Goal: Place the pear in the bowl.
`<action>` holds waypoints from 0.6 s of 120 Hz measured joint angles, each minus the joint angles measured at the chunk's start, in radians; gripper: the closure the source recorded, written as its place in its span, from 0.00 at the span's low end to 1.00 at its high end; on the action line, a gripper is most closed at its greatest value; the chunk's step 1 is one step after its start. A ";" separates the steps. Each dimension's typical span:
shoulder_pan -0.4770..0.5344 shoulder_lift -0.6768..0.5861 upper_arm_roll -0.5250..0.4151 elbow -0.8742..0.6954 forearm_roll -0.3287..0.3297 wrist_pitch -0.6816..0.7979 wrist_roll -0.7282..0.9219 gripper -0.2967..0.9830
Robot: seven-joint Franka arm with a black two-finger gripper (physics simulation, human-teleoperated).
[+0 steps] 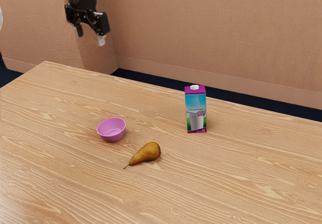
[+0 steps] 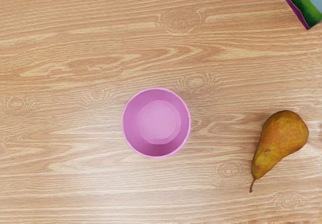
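**Because the golden-brown, tapering pear (image 1: 151,152) lies on its side, the grasp should go across its thick end**

As things stand, the black two-finger hand (image 1: 90,38) hangs high above the counter (image 1: 241,178), its fingers apart and nothing between them. The pear rests on the wood near the round pink bowl (image 2: 131,126), apart from it, with its thin stem (image 2: 252,185) lying toward the exterior view's left. The bowl sits upright and empty.

The step in hand is judged to be the reach for the fruit; the task is at its very start. The hand would do well to travel over the pear while still high, then turn so that its fingers straddle the fruit crosswise, square to the line from stem to base. Closing on the rounded body, near its widest part, should balance it; a pinch on the slim neck would probably let the heavy end swing down. A straight, slow descent matters, as one finger landing on the curved skin could roll the pear away.

Once gripped, it should be lifted above the bowl's rim, centred, and lowered gently, since a long fruit may catch the edge and tip the bowl. The purple-and-blue printed carton (image 1: 195,113) stands well apart and needs only a clear berth.
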 joint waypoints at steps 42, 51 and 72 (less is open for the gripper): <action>-0.006 0.139 -0.132 -0.323 -0.050 0.191 0.061 0.24; -0.007 0.182 -0.145 -0.388 -0.081 0.296 0.110 0.24; -0.015 0.189 -0.184 -0.523 -0.153 0.507 0.278 0.23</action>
